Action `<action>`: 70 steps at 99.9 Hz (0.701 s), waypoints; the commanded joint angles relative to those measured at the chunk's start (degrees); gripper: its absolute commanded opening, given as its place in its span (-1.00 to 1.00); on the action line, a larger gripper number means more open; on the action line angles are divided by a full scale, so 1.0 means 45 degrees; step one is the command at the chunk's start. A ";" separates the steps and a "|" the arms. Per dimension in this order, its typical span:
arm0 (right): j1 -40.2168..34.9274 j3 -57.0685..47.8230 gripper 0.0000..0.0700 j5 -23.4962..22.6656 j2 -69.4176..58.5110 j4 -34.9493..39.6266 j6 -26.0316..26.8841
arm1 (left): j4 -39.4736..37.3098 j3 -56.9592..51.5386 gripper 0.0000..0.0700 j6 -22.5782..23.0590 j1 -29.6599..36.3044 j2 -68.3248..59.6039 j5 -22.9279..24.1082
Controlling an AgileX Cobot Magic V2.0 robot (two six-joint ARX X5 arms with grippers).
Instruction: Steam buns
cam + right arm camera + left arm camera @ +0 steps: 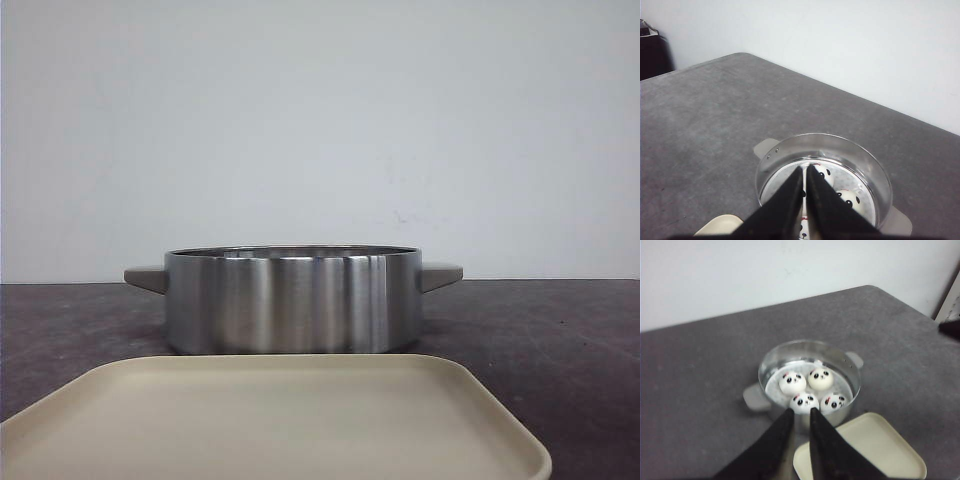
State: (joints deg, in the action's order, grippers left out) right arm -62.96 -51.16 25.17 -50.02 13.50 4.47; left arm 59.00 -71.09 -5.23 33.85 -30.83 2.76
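All four glossy white dome-shaped panda-face buns (pixel 810 390) are seen sitting inside the round brushed-steel steamer pot (pixel 292 300), on its perforated floor, packed two by two and touching. In the left wrist view the left gripper (pixel 799 413) is held above the pot's near rim, black tapered fingers (pixel 783 426) set slightly apart with nothing between them, the buns just beyond the tips. The right gripper (pixel 805 171) is hung over the pot too, its fingers (pixel 821 196) almost pressed together, a thin slit left, nothing gripped; buns peek out on either side of them. From the front, a flat beige rounded-corner plastic tray (pixel 270 420) is seen at 6 o'clock of the pot, just beside it, on the dark grey speckled matte tabletop (pixel 560 340). Stubby grey handles are spotted at the pot's 3 and 9 o'clock.
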 commanded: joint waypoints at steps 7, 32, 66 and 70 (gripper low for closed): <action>-0.0151 -0.0223 -0.98 0.0029 -0.0097 -0.0146 -0.0087 | -0.0170 0.1151 -0.97 -0.0520 0.0078 0.0704 0.0155; -0.0151 -0.0223 -0.98 0.0034 -0.0097 -0.0194 -0.0087 | 0.0714 0.1156 -0.96 -0.0753 0.0078 0.0889 0.0049; -0.0151 -0.0223 -0.98 0.0034 -0.0097 -0.0238 -0.0087 | 0.0607 0.1151 -0.96 -0.0743 0.0078 0.0884 0.0049; -0.0155 -0.0223 -0.98 0.0034 -0.0097 -0.0243 -0.0087 | 0.0607 0.1151 -0.96 -0.0743 0.0078 0.0884 0.0049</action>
State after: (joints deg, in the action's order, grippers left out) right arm -62.96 -51.16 25.23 -50.02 13.04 4.47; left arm 62.41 -64.75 -8.36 33.89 -26.68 3.03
